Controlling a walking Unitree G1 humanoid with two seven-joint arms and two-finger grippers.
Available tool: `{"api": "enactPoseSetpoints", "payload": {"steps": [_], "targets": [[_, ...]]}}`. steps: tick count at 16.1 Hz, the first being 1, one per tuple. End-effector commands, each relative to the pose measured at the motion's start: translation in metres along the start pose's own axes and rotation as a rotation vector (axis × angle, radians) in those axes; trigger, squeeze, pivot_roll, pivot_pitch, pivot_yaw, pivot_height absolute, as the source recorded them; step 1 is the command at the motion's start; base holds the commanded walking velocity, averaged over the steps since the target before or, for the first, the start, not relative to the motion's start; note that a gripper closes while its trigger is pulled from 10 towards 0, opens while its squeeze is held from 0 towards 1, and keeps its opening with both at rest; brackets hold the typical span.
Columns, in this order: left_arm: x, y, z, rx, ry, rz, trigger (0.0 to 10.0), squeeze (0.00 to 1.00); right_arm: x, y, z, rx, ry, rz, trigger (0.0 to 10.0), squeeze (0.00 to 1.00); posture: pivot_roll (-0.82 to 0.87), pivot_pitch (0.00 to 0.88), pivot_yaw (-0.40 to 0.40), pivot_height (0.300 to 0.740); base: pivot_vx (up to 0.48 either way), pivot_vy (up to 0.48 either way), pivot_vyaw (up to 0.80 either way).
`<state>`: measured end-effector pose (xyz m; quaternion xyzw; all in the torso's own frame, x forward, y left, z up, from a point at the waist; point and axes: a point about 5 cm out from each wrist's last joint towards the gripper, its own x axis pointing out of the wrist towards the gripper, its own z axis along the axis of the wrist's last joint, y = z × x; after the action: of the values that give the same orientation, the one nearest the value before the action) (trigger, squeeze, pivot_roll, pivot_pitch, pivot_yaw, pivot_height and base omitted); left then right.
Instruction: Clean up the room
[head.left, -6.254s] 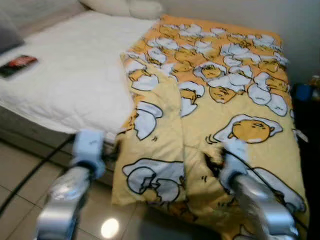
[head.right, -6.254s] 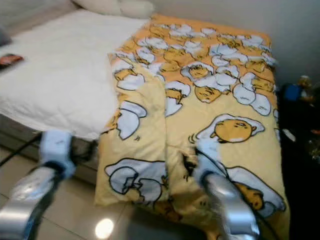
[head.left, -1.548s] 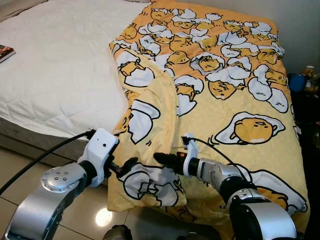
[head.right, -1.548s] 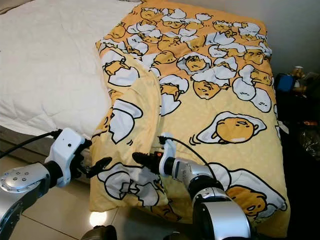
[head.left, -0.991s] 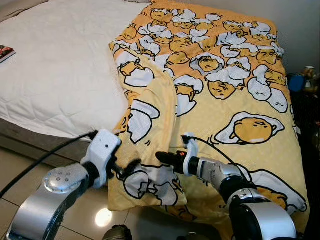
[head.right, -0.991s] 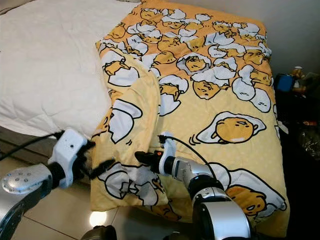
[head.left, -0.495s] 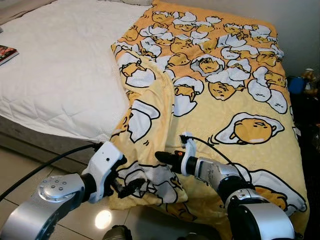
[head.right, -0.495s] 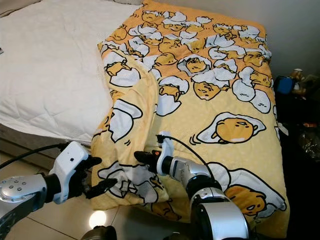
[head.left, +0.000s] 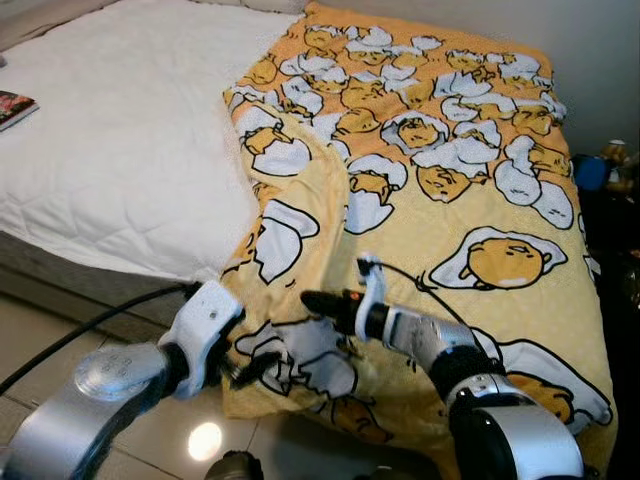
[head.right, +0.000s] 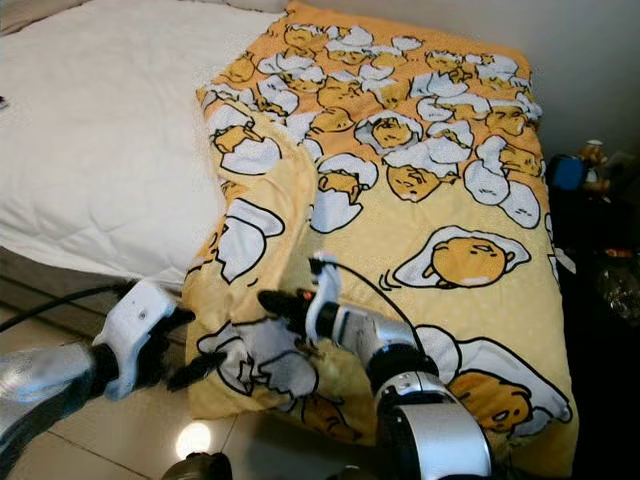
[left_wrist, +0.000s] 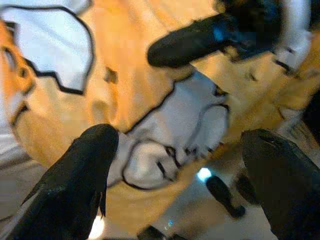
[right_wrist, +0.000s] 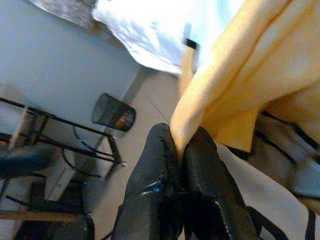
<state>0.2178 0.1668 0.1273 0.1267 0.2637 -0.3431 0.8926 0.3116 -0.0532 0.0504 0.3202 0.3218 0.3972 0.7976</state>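
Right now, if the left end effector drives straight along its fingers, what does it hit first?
Most likely the yellow blanket: the left end effector is open, aimed at the hanging fold with the white egg print. The right end effector, clamped on that blanket, lies just beyond. Depth is hard to judge.

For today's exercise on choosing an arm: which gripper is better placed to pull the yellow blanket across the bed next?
Right. The right gripper is already shut on a fold of the yellow blanket, while the left gripper is open at the hanging edge, gripping nothing.
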Motion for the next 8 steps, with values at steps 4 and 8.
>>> {"api": "enactPoseSetpoints", "payload": {"steps": [4,8], "targets": [[0.035,0.002,-0.007,-0.084,0.023,-0.019,10.0,1.00,0.012,0.021,0.016,-0.004,-0.032,0.065,0.0,0.00,-0.07,0.046,-0.062,0.740,0.000,0.000,0.00],[0.071,0.005,-0.007,-0.115,0.044,-0.004,10.0,1.00,0.016,0.029,0.014,-0.004,-0.020,0.086,0.0,0.00,-0.09,0.068,-0.065,0.740,0.000,0.000,0.00]]}}
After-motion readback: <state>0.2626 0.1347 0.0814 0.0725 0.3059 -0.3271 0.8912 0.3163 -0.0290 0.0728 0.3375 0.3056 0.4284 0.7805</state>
